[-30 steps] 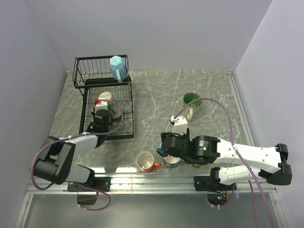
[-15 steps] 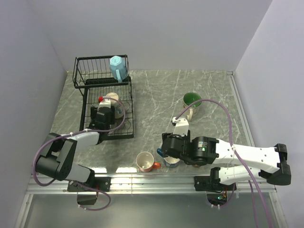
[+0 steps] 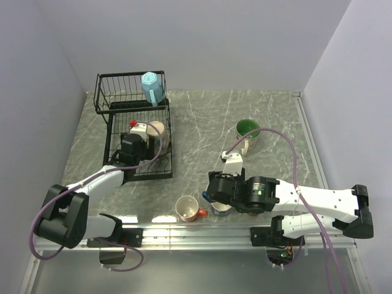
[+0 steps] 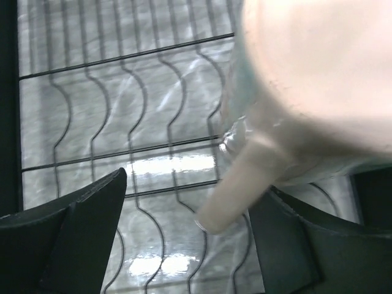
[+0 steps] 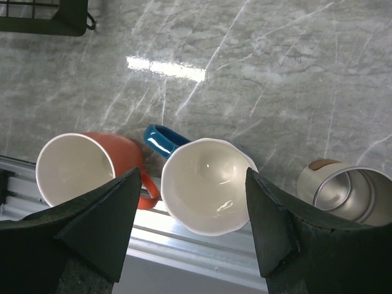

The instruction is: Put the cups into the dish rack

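The black wire dish rack (image 3: pixel 104 92) stands at the back left, and a light blue cup (image 3: pixel 150 87) sits on its upper shelf. A cream cup (image 3: pixel 154 130) lies on the lower tier. My left gripper (image 3: pixel 131 147) is open just in front of it, and in the left wrist view the cup's handle (image 4: pixel 236 187) pokes between the spread fingers without being pinched. My right gripper (image 3: pixel 219 197) hovers open over the dark blue cup (image 5: pixel 208 184), one finger on each side. An orange-red cup (image 5: pixel 76 171) stands to its left and a metal cup (image 5: pixel 343 193) to its right.
A cream cup with a green inside (image 3: pixel 247 130) stands alone on the marble table right of centre. The aluminium rail (image 3: pixel 202 231) at the table's near edge runs just in front of the orange-red and dark blue cups. Grey walls close in the left, back and right sides.
My left gripper has opened and let go of the cream cup, which now rests on the rack's lower tier, a little to the right. The right arm has barely moved.
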Robot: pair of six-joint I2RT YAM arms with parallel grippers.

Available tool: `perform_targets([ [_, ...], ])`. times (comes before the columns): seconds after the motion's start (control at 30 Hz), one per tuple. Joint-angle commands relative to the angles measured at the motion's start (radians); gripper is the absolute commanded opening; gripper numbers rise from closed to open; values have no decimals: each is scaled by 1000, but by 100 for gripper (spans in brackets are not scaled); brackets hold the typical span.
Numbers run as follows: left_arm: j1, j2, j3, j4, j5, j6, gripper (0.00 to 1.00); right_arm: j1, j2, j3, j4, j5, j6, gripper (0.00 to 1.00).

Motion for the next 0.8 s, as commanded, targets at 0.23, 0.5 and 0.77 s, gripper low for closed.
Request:
perform_targets([
  [0.23,-4,-103,22,-34,185,-26,99,-5,-18,9,26,68,17,75],
  [0.5,-4,-235,53,-148,210,-63,99,-5,-80,-37,23,70,67,75],
  [0.77,-4,-354,91,-289,427,-342,33,-5,-129,-69,43,88,82,74],
])
